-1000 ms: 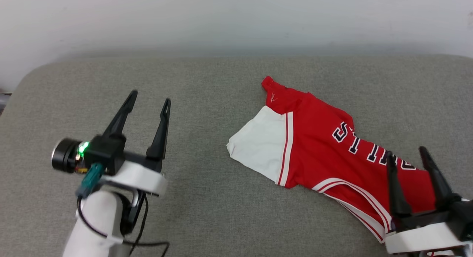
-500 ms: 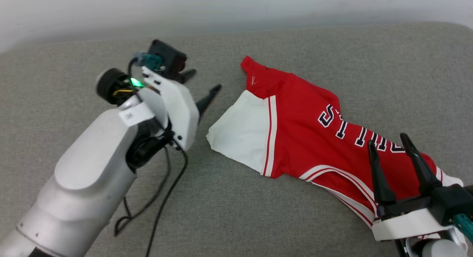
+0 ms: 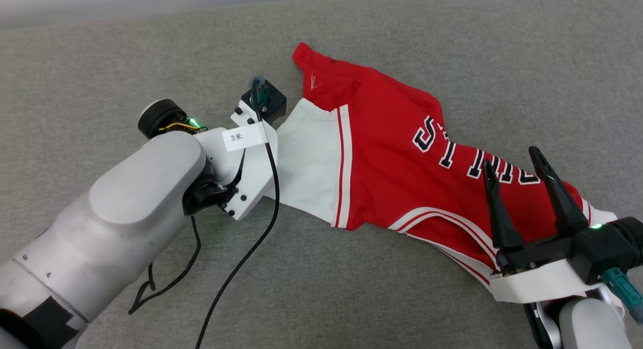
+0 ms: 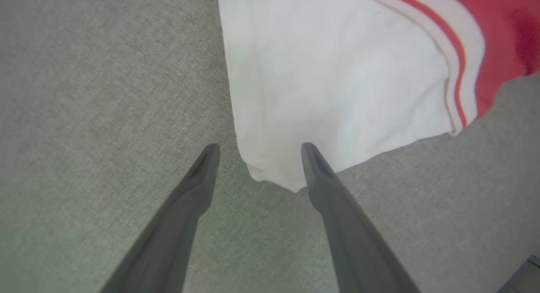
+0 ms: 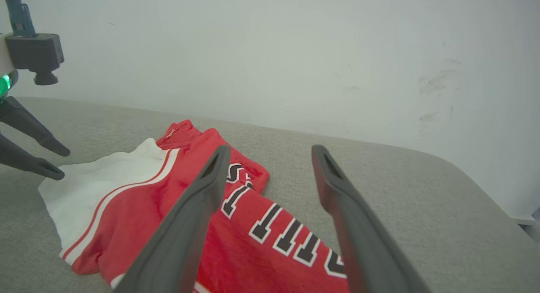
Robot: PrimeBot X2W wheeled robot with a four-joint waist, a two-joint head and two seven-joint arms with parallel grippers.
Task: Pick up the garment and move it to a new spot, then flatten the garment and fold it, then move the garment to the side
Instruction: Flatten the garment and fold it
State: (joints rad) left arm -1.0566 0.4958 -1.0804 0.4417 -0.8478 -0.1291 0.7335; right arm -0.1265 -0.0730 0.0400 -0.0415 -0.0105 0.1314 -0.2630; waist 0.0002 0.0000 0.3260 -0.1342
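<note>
The garment (image 3: 392,188), a red jersey with a white sleeve and black white-outlined letters, lies crumpled on the grey padded surface (image 3: 351,299). My left gripper (image 4: 260,146) is open and points down, its fingers straddling the outer corner of the white sleeve (image 4: 337,73) without closing on it. In the head view the left wrist (image 3: 246,153) covers those fingers. My right gripper (image 3: 511,157) stands open above the garment's near right end, holding nothing. In the right wrist view the right gripper (image 5: 271,149) looks over the garment (image 5: 168,200), with the left gripper (image 5: 61,162) at the sleeve.
A pale wall (image 5: 295,52) runs behind the padded surface, whose rounded back right corner (image 5: 476,175) shows in the right wrist view. A black cable (image 3: 236,268) hangs from the left arm and trails over the surface.
The head camera has tilted down. My left arm has swung right and turned its fingers down over the white sleeve's corner. The right gripper stays open by the garment's right end.
</note>
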